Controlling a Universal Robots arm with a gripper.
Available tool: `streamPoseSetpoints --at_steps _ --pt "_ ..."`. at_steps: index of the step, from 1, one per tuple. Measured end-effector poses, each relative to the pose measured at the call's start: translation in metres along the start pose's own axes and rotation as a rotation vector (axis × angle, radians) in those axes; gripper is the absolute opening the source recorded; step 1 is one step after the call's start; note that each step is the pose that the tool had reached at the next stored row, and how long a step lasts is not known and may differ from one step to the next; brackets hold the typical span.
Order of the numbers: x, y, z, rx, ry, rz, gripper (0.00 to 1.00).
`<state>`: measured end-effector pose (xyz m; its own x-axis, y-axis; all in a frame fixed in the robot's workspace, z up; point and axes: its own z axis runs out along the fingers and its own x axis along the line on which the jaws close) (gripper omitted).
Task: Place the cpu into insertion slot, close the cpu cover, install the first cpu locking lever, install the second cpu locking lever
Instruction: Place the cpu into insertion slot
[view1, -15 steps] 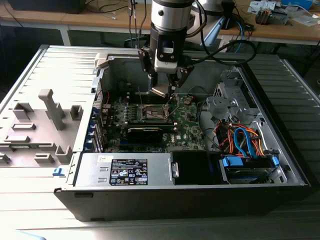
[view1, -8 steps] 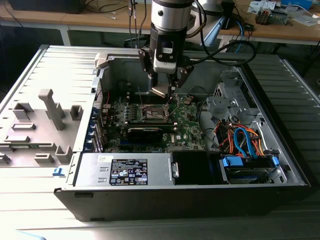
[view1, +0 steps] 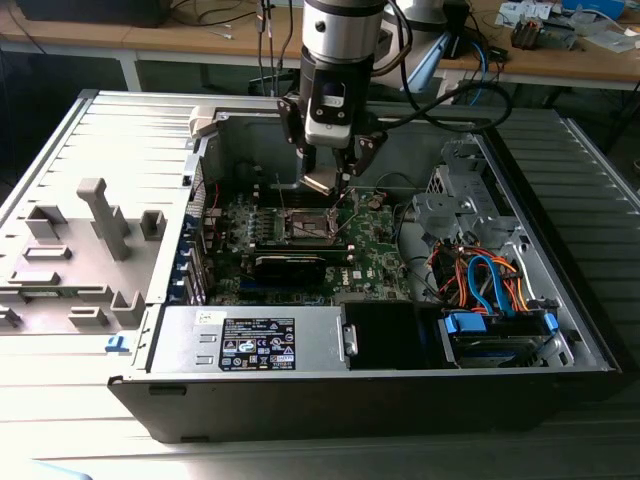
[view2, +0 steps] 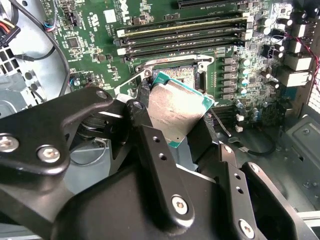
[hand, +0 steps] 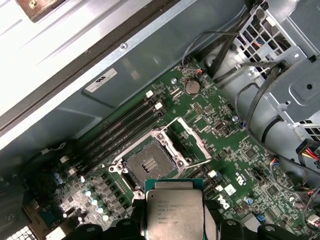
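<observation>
This is a robotics or electronics lab, set up for computer assembly. A desktop computer case (view1: 350, 400) lies open on its side on a ribbed grey metal surface (view1: 60, 400). Its green motherboard (view1: 375, 255), power supply (view1: 250, 340) and bundled orange and blue cables (view1: 485, 280) are exposed. In the first wrist view the insertion slot (hand: 149, 165) stands uncovered. An industrial robot arm (view1: 340, 40) hangs over the case. A grey fixture block (view1: 105, 215) with slots and posts sits beside the case. Behind stand wooden workbenches (view1: 130, 45) strewn with wires and what may be small electronic parts (view1: 545, 30).
</observation>
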<state>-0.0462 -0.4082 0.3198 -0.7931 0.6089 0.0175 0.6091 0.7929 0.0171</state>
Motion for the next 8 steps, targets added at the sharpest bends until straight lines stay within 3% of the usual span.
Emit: streamPoseSetpoints --at_steps 8 --pt "0.0 0.0 0.0003 -0.0004 -0.0004 0.022 0.55"
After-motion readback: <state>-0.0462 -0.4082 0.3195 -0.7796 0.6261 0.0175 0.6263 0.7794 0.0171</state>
